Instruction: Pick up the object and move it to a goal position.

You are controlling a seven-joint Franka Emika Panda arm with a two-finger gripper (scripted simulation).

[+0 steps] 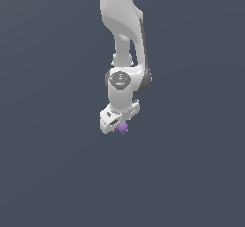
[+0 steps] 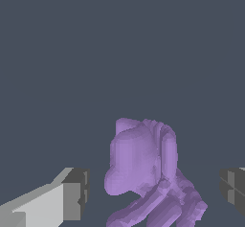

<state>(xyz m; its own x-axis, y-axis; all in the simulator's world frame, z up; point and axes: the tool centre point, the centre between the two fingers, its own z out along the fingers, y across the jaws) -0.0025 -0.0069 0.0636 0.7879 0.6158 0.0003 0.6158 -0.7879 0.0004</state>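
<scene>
Spread gripper (image 2: 153, 192) fingers flank the untouched purple object (image 2: 146, 173), a gap only the wrist view reveals

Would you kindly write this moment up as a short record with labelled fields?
arm: one white Panda arm, reaching down from the top of the exterior view
gripper: gripper, open, one finger on each side of the object
fingers: fingers apart from the object, gaps visible in the wrist view
object: purple lumpy object, between the fingers, not clamped
surface: plain dark grey surface
</scene>
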